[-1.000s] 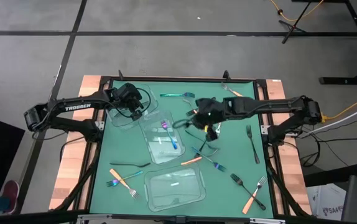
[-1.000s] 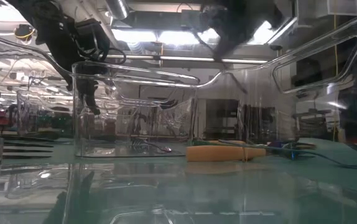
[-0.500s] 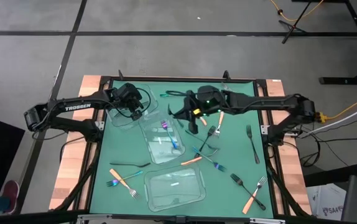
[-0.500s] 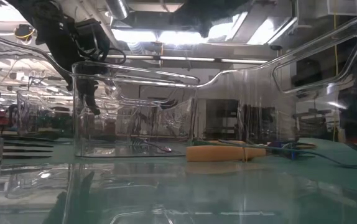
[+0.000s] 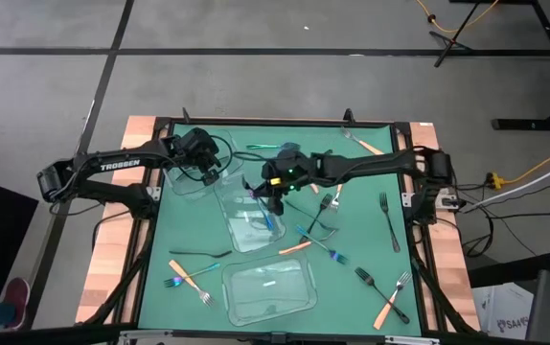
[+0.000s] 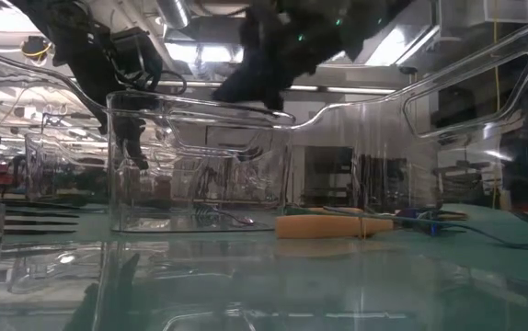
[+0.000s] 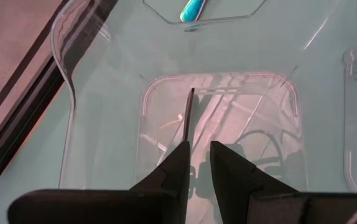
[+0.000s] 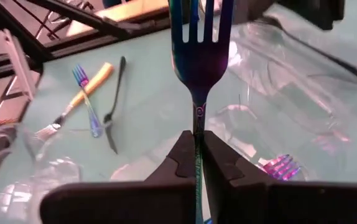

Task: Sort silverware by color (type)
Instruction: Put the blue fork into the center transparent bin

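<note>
The right claw (image 8: 198, 149), pinching an iridescent fork (image 8: 197, 46), should centre over the middle container (image 5: 253, 218) — beside its kin — before letting go.

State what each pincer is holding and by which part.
The right pincer grips an iridescent fork by its handle, just below the tines. The left pincer holds nothing, over a clear container.

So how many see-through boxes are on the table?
3. One clear container sits below the left gripper, a second container mid-table, and a third container lowest in the high view. None seems hidden.
</note>
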You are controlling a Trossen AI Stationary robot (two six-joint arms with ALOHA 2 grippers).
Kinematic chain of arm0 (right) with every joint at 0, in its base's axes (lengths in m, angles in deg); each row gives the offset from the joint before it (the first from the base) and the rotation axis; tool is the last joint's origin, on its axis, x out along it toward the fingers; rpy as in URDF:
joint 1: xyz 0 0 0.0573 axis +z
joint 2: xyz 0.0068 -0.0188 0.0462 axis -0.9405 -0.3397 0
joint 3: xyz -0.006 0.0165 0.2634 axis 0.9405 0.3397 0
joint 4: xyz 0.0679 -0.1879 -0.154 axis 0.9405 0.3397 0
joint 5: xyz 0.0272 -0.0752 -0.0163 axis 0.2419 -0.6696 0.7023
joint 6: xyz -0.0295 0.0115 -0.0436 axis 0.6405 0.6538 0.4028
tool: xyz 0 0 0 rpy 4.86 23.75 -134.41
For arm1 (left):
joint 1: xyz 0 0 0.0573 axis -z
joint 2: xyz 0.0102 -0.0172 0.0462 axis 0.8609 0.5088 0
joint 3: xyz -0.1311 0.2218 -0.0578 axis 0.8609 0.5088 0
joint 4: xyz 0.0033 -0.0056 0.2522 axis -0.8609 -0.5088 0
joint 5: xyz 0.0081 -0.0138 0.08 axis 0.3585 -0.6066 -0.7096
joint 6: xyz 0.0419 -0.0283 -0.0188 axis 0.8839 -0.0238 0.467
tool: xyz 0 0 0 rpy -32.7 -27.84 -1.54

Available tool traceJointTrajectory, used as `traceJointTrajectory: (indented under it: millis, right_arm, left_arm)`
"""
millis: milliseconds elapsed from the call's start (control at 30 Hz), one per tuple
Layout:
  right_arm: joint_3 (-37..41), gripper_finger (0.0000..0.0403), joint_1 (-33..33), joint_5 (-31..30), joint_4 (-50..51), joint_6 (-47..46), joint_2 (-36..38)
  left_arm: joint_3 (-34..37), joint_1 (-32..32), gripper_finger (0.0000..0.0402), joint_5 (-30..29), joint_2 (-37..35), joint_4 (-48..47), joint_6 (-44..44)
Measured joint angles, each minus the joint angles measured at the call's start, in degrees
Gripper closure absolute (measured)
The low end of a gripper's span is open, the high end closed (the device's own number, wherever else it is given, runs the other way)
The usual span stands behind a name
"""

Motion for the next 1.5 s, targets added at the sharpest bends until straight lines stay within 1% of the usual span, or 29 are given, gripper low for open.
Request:
traceJointTrajectory:
  millis: [233,400,633,933,1100,1300,1400,1500]
  right_arm:
    - [0.0,0.0402,0.0,0.0,0.1,0.0,-4.1]
    - [0.0,0.0402,0.0,0.5,0.3,-6.5,-5.8]
    - [-0.1,0.0402,0.0,0.5,1.8,-11.3,-7.6]
    - [-0.1,0.0402,0.0,-0.7,2.8,-11.3,-8.4]
    - [-0.1,0.0402,0.1,-2.5,2.7,-11.4,-8.5]
    - [-0.1,0.0402,0.0,-2.6,2.7,-11.4,-8.5]
    - [-0.1,0.0394,0.0,-2.6,2.7,-11.3,-8.5]
    - [-0.1,0.0376,0.0,-2.7,2.7,-11.3,-8.5]
  left_arm:
    - [0.0,0.0,0.0344,0.0,0.0,0.0,0.0]
    - [0.0,0.0,0.0344,0.0,0.0,0.0,0.0]
    - [0.0,0.0,0.0344,0.0,0.0,0.0,0.0]
    - [0.0,0.0,0.0344,0.0,0.0,0.0,0.0]
    - [0.0,0.0,0.0344,0.0,0.0,0.0,0.0]
    - [0.0,0.0,0.0344,0.0,0.0,0.0,0.0]
    - [0.0,0.0,0.0344,0.0,0.0,0.0,0.0]
    - [0.0,0.0,0.0344,0.0,0.0,0.0,0.0]
